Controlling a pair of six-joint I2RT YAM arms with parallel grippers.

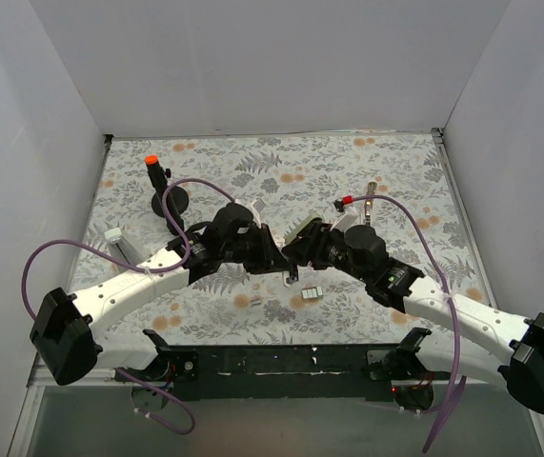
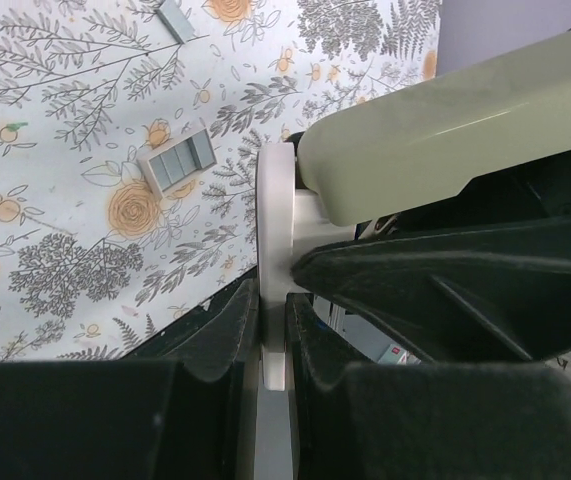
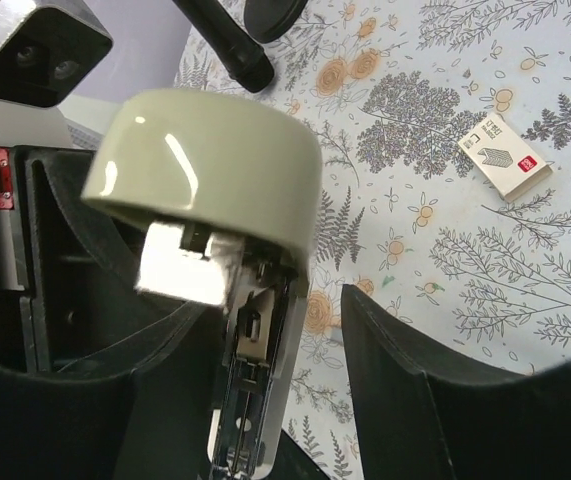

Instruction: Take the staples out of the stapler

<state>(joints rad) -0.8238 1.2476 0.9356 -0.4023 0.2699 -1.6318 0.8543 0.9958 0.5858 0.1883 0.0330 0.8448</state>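
Observation:
The stapler (image 1: 300, 231) is held above the table's middle between both grippers. In the left wrist view my left gripper (image 2: 273, 300) is shut on the stapler's thin white base plate (image 2: 273, 200), with its grey-beige top (image 2: 435, 130) to the right. In the right wrist view the top cover (image 3: 205, 160) is swung up and the silvery magazine (image 3: 255, 380) lies bare between my right gripper's (image 3: 265, 330) fingers. It rests against the left finger, and a gap of table shows before the right finger (image 3: 415, 400). Staples (image 1: 312, 292) lie on the table below; a strip also shows in the left wrist view (image 2: 177, 165).
A black stand with an orange tip (image 1: 153, 164) stands at the back left. A small white-pink box (image 3: 505, 155) lies on the floral cloth. A red-tipped cable runs along the right arm. Another staple strip (image 1: 244, 301) lies near the front.

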